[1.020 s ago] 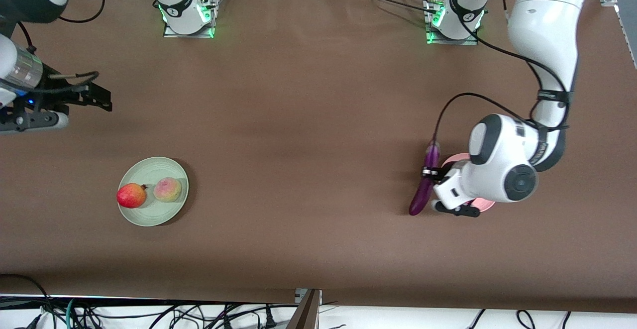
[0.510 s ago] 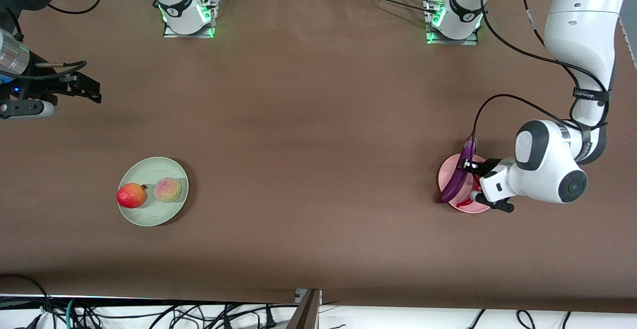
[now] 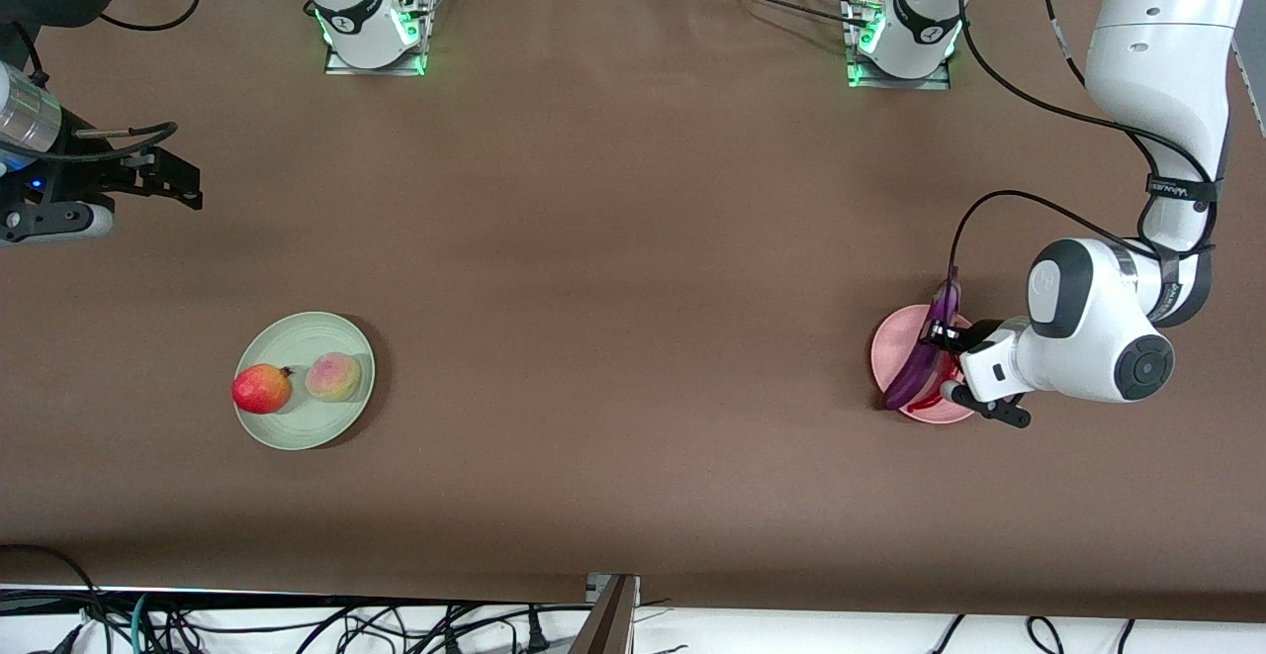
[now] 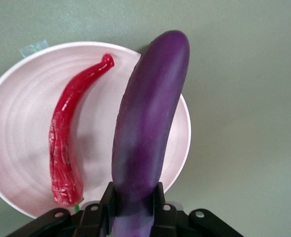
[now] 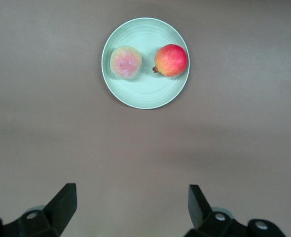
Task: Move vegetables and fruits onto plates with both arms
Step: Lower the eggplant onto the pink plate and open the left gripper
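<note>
Left gripper over the pink plate, its fingers clamped on one end of the eggplant. The eggplant's long axis runs straight out from the fingers, across the plate's rim, beside the chili pepper lying on the plate. Right gripper, spread wide and empty, waits above the table, well apart from the pink plate.

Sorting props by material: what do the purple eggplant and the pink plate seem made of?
Long glossy purple eggplant: probably moulded plastic or rubber; even sheen, uniform colour. Round pale pink plate: matte, with faint concentric rings; plastic or glazed ceramic, cannot tell which.
</note>
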You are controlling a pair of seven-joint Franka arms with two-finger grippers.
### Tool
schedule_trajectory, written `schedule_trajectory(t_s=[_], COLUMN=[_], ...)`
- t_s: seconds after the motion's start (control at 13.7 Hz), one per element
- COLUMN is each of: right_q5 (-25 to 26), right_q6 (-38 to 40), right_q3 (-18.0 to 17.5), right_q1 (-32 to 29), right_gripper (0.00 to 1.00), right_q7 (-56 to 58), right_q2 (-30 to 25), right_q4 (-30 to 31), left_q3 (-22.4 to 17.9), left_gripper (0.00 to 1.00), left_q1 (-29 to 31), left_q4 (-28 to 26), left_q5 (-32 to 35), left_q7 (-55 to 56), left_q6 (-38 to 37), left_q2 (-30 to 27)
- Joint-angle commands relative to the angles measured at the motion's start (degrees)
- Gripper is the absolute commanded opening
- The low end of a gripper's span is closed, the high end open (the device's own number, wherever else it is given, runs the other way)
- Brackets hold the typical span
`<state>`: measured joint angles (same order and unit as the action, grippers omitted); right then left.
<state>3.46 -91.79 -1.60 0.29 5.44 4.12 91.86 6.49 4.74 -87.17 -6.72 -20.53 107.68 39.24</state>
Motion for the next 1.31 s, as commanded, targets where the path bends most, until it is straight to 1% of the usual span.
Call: schedule_trajectory(t_s=[0.0, 0.22, 0.29, 0.36, 0.44, 0.58, 0.8, 0.87, 0.95, 1.17, 1.24], right_q5=[0.6, 0.6, 0.6, 0.6, 0.4, 0.3, 0.4, 0.5, 0.6, 0.5, 0.5], right_q6=[0.2, 0.2, 0.2, 0.2, 0.2, 0.3, 0.3, 0.3, 0.3, 0.3, 0.3], right_q3=[-0.2, -0.2, -0.2, -0.3, -0.3, -0.6, -0.5, -0.6, -0.5, -0.5, -0.5], right_q1=[-0.1, -0.1, 0.0, 0.0, 0.0, 0.2, 0.1, 0.1, 0.1, 0.1, 0.1], right_gripper=[1.00, 1.00, 1.00, 1.00, 1.00, 1.00, 1.00, 1.00, 1.00, 1.00, 1.00], right_q7=[0.8, 0.9, 0.9, 0.9, 1.0, 0.9, 1.0, 1.0, 1.1, 1.2, 1.2], right_q2=[0.8, 0.8, 0.8, 0.8, 0.8, 0.8, 1.2, 1.6, 1.6, 1.7, 1.7], right_q4=[-1.6, -1.6, -1.6, -1.6, -1.6, -1.6, -2.7, -3.4, -3.6, -3.6, -3.6], left_q3=[0.5, 0.4, 0.4, 0.4, 0.4, 0.4, 0.5, 0.5, 0.4, 0.5, 0.5], left_gripper=[0.00, 0.00, 0.08, 0.14, 0.24, 0.29, 0.29, 0.35, 0.37, 0.62, 0.64], left_q1=[0.6, 1.1, 1.1, 1.2, 1.5, 1.7, 1.7, 1.8, 1.8, 1.9, 2.1], left_q4=[-1.6, -1.5, -1.5, -1.4, -1.4, -1.4, -1.4, -1.4, -1.4, -1.4, -1.4], left_q5=[1.0, 1.0, 1.0, 1.0, 1.0, 1.0, 0.9, 1.0, 0.9, 0.9, 0.9], left_q7=[-1.3, -3.6, -3.6, -4.2, -4.3, -4.3, -4.3, -4.4, -4.4, -4.4, -4.4], left_q6=[1.6, 2.8, 3.1, 3.1, 3.1, 3.2, 3.6, 3.6, 3.6, 3.6, 3.6], left_q2=[-1.4, -0.8, -0.6, -0.2, -0.1, 0.0, 0.2, 0.3, 0.4, 0.5, 0.5])
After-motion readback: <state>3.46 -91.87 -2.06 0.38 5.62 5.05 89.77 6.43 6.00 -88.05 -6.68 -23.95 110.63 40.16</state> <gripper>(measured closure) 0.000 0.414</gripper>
